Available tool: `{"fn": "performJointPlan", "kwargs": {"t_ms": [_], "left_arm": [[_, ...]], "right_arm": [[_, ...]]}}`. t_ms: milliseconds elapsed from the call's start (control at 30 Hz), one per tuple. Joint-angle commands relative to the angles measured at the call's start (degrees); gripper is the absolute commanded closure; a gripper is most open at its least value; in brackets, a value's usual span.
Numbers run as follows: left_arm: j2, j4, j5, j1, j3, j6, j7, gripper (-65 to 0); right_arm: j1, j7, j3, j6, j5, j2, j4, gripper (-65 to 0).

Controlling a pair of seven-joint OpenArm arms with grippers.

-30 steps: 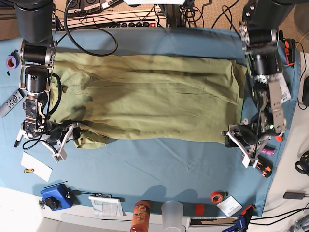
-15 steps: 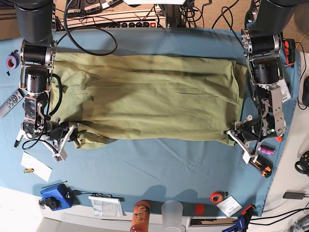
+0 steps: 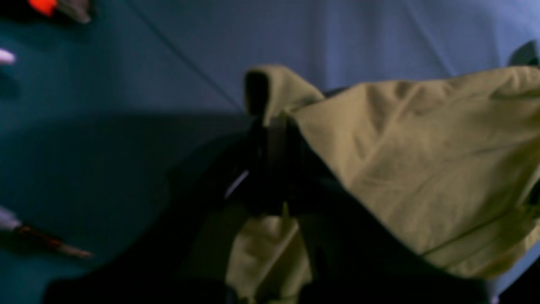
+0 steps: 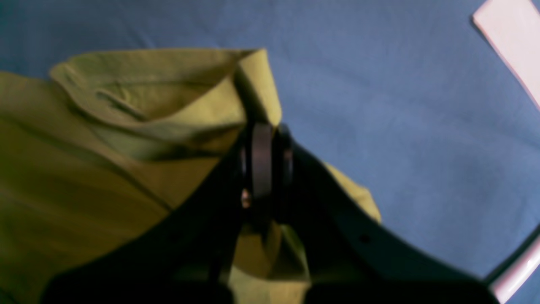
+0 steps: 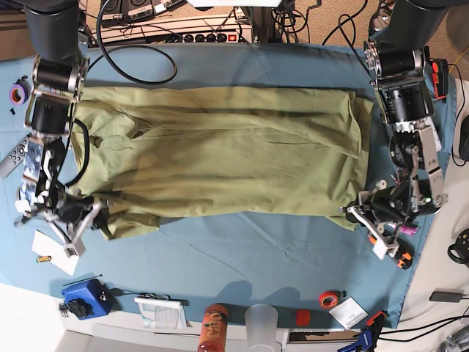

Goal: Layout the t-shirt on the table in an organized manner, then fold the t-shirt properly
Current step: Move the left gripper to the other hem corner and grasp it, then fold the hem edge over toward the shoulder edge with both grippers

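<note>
At the left edge of the wide table covered in smooth teal-blue cloth (image 5: 242,249), seen from the base view, a purple roll of tape (image 5: 17,94) lies near the far corner and a grey remote control (image 5: 12,158) lies further toward the near side, partly hidden by the arm. Just beside them the right gripper (image 5: 94,214) is closed tight on the near left corner of the soft, wrinkled olive-green short-sleeved t-shirt (image 5: 220,150); its wrist view shows the dark fingers (image 4: 261,160) pinching a folded flap of green cloth, with a white sheet of paper (image 5: 54,251) on the table close by. The t-shirt lies spread lengthwise across the middle of the table, nearer the far edge than the near one, reaching almost from arm to arm. Along the near edge stand a blue box (image 5: 82,297), an orange bottle (image 5: 213,327) and a clear plastic cup (image 5: 262,325), then a red roll of tape (image 5: 329,298). At the right, the left gripper (image 5: 353,213) is likewise clamped shut on the t-shirt's near right corner, the cloth bunched above its blurred dark fingers (image 3: 270,169).
</note>
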Motion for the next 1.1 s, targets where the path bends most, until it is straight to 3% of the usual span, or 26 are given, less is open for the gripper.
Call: {"fn": "performJointPlan", "kwargs": {"t_ms": [0,167,300,533,833,1067], "left_arm": [[-0.7,2.5,-0.8,-1.1,-1.1,0.0,0.2,0.0],[-0.7,7.9,-1.0,3.7,-4.4,-0.1,0.4,0.0],[-0.6,10.5,-5.0,9.0,-4.7,-0.9,0.4,0.0],[-0.6,20.3,-5.9,16.5,-4.7,-1.8,-0.2,0.0],[-0.6,26.9,-5.9,20.5,-5.0,-2.2,-0.7,0.0],[-0.6,27.0,-7.2,21.3,-7.6,-2.2,0.4,0.0]], "right_arm": [[0.4,1.1,1.2,0.2,0.9,1.0,2.4,0.0],[-7.5,1.0,4.4,0.2,0.9,1.0,12.7,0.0],[-13.5,0.6,6.7,0.1,1.0,1.0,20.8,0.0],[-21.9,0.4,10.5,0.1,3.2,1.0,27.6,0.0],[-24.8,-3.2,19.0,0.9,9.0,1.0,30.4,0.0],[-26.2,-7.3,20.7,2.2,14.2,1.0,30.5,0.0]]}}
